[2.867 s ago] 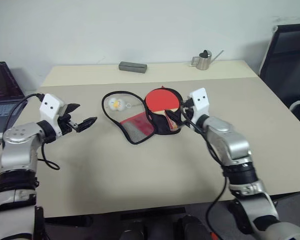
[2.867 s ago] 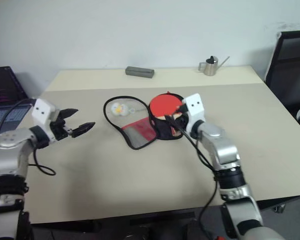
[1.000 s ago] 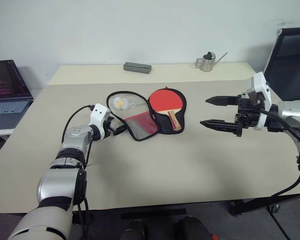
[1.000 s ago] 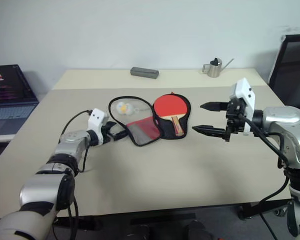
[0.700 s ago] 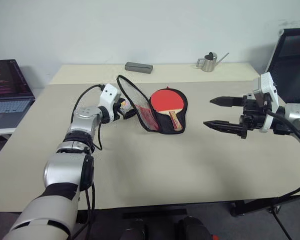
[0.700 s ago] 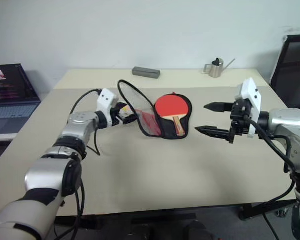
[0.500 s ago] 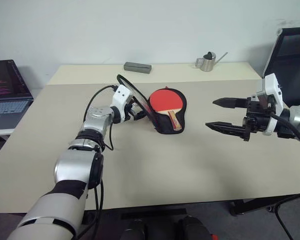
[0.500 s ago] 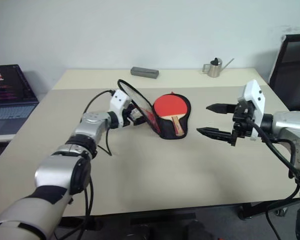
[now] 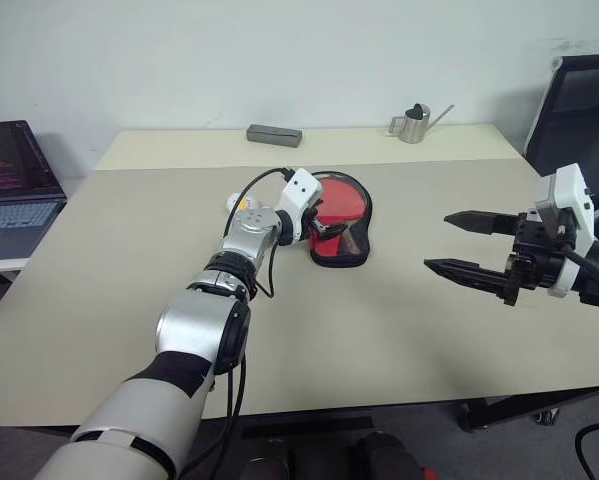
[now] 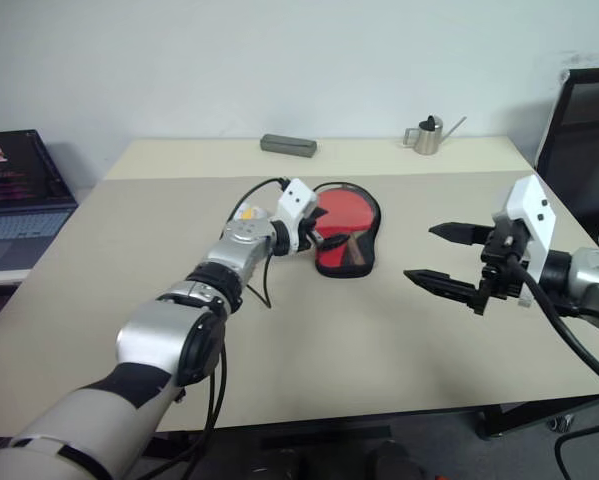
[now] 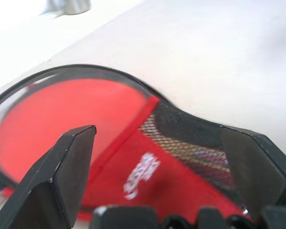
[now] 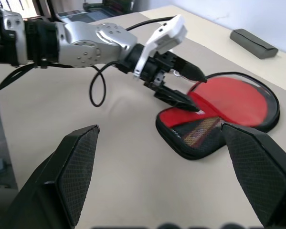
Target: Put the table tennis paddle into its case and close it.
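A pale beige table (image 9: 399,330) fills most of the head views, against a white wall, with a black chair (image 9: 579,110) at the upper right edge. The left gripper (image 12: 181,88) reaches to centre frame with its fingers spread wide, over the flap of the case (image 9: 341,225). The right gripper (image 9: 469,245) hovers at right, wide open and empty. The case lies just above centre, its flap folded over, the table tennis paddle (image 12: 240,102) inside with its red face partly showing.
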### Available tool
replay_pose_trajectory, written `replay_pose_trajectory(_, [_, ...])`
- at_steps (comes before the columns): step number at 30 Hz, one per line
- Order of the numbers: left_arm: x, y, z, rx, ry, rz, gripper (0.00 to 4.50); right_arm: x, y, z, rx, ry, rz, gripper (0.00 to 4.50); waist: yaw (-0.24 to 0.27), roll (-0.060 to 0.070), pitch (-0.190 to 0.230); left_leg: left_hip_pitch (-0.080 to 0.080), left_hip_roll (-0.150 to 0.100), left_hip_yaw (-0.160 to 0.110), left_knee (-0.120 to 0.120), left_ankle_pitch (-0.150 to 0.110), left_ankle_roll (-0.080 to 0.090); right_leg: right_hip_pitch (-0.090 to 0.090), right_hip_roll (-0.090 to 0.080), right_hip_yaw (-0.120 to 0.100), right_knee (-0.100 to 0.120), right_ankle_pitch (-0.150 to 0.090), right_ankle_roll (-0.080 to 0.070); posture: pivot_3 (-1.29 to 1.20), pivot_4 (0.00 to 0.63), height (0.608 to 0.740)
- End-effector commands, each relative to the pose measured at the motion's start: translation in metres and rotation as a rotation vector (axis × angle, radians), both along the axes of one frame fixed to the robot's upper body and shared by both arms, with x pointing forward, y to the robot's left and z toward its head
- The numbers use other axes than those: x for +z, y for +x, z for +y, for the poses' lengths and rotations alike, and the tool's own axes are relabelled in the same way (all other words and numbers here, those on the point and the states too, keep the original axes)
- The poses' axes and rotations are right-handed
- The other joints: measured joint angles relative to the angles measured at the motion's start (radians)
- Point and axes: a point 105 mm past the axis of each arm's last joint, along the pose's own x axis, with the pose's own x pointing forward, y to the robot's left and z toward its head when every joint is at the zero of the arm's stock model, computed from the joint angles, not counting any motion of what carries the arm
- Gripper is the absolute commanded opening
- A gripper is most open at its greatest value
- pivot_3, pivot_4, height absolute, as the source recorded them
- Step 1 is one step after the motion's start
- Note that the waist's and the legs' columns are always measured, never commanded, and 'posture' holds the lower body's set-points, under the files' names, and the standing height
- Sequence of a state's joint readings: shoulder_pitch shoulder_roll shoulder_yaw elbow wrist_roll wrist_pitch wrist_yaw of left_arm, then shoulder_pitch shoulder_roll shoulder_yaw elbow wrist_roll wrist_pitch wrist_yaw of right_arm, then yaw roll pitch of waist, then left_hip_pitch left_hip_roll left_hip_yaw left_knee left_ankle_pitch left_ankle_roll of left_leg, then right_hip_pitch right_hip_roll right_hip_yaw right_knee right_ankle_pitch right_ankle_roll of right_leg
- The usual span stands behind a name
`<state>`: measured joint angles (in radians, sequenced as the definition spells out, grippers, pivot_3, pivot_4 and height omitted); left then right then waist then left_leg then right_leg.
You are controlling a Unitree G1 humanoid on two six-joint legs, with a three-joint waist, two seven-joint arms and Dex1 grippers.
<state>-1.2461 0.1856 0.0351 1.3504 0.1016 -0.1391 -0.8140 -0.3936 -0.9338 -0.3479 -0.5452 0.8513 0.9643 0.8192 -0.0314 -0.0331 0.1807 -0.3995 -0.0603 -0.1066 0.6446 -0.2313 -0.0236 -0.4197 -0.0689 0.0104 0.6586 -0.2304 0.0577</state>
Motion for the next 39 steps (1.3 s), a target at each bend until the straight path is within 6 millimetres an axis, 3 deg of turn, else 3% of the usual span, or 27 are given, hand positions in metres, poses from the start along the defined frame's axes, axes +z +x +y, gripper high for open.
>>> replay_pose_trajectory(1, [0.007, -0.001, 0.016, -0.019, -0.019, -0.025, 4.50, 0.008, 0.007, 0.005, 0.002, 0.023, -0.053, 4.45, -0.002, 0.000, 0.000, 0.000, 0.000, 0.001, 0.000, 0.000, 0.000, 0.000, 0.000, 0.000, 0.000, 0.000, 0.000, 0.00, 0.150, 0.740])
replay_pose_trajectory(10, [-0.017, -0.017, 0.082, -0.019, -0.048, 0.050, 4.50, -0.004, 0.061, 0.024, -0.099, 0.139, -0.006, 4.45, -0.001, 0.000, 0.000, 0.001, 0.000, 0.000, 0.000, 0.000, 0.000, 0.000, 0.001, 0.001, 0.001, 0.003, -0.005, 0.00, 0.150, 0.740])
replay_pose_trajectory(15, [-0.009, -0.026, 0.104, -0.035, -0.135, 0.033, 4.50, -0.014, 0.098, 0.033, -0.208, 0.212, 0.042, 4.45, 0.001, 0.000, 0.000, 0.000, 0.000, -0.001, 0.000, 0.000, 0.000, -0.001, 0.000, 0.001, 0.001, 0.003, -0.005, 0.00, 0.150, 0.740])
replay_pose_trajectory(27, [0.049, -0.071, 0.119, -0.129, -0.181, -0.106, 4.50, -0.063, 0.172, 0.047, -0.432, 0.163, 0.154, 4.45, -0.008, 0.001, 0.001, 0.001, 0.000, -0.002, 0.000, 0.000, 0.000, -0.002, 0.001, 0.004, 0.003, 0.004, -0.006, 0.00, 0.150, 0.740])
replay_pose_trajectory(39, [0.064, -0.079, 0.128, -0.076, -0.155, -0.136, 4.50, -0.090, 0.207, 0.071, -0.521, 0.091, 0.113, 4.45, -0.026, 0.002, 0.001, 0.003, 0.001, -0.002, -0.001, 0.000, 0.000, -0.002, 0.002, 0.006, 0.004, 0.004, -0.007, 0.00, 0.150, 0.740])
